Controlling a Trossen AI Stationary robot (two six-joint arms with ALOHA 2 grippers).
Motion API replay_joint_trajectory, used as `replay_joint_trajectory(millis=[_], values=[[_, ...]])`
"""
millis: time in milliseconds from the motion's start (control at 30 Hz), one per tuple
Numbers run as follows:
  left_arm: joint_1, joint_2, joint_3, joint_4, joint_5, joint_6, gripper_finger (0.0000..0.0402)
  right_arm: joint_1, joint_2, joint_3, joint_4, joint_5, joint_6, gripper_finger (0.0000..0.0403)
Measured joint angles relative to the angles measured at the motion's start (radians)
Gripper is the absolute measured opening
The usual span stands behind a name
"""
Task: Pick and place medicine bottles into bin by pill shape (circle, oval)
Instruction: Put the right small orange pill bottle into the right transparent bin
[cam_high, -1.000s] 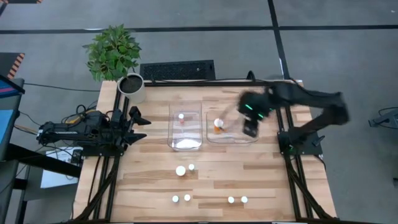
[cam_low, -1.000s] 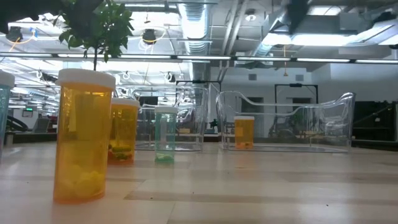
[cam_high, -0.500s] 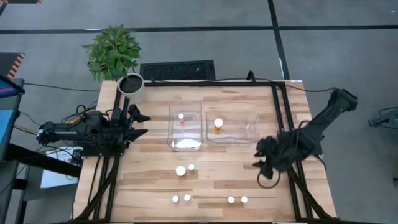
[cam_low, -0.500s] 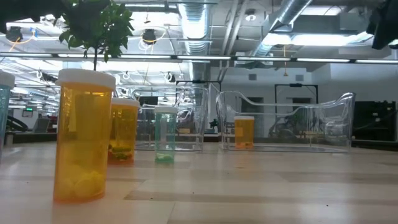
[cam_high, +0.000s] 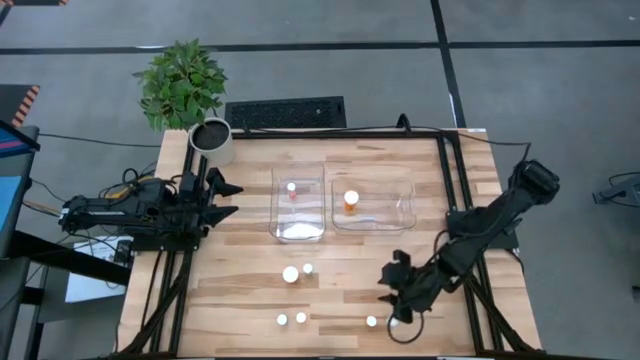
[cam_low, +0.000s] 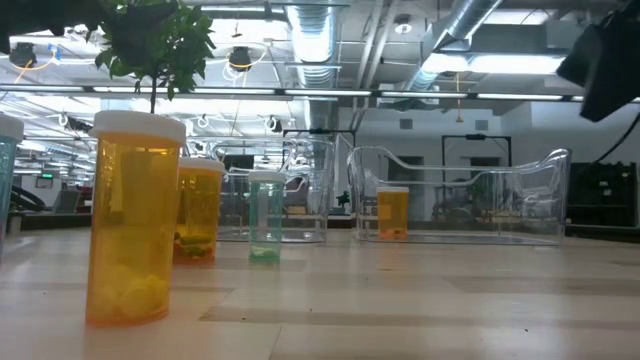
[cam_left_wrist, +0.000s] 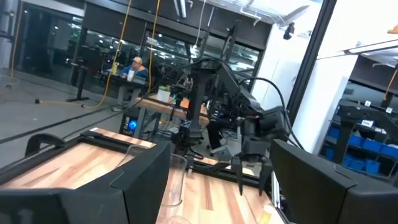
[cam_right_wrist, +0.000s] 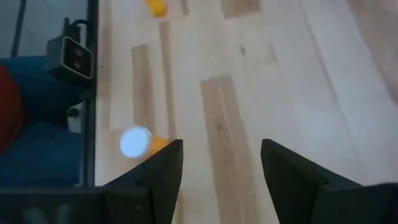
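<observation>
Nearby, right gripper (cam_high: 392, 312) (open) above bottle (cam_right_wrist: 138, 142)

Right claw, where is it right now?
In the high view the right claw hangs open over the table's front right part, right by the rightmost pair of medicine bottles in the front row, well clear of the two bins.

We see a pale, matt wooden table (cam_high: 250, 300), two glossy clear plastic bins (cam_high: 298, 212), translucent amber plastic medicine bottles (cam_low: 132, 220) with smooth white caps, and matt black arms.
</observation>
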Motion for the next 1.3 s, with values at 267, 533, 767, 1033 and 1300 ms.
replay_joint_trajectory(millis=[267, 533, 767, 1033, 1300], values=[[0.000, 0.000, 0.000, -0.002, 0.000, -0.005, 0.0270, -0.001, 0.119, 0.118, 0.066, -0.013, -0.091, 0.0223], [0.000, 0.000, 0.000, -0.005, 0.000, -0.006, 0.0270, 0.046, 0.223, 0.206, 0.062, -0.023, -0.107, 0.0223], [0.000, 0.000, 0.000, -0.007, 0.000, -0.007, 0.0270, 0.057, 0.299, 0.238, 0.061, -0.025, -0.107, 0.0224], [0.000, 0.000, 0.000, -0.008, 0.000, -0.009, 0.0270, 0.056, 0.357, 0.239, 0.036, -0.046, -0.106, 0.0224], [0.000, 0.000, 0.000, -0.008, 0.000, -0.009, 0.0270, 0.056, 0.355, 0.240, 0.034, -0.064, -0.091, 0.0224]])
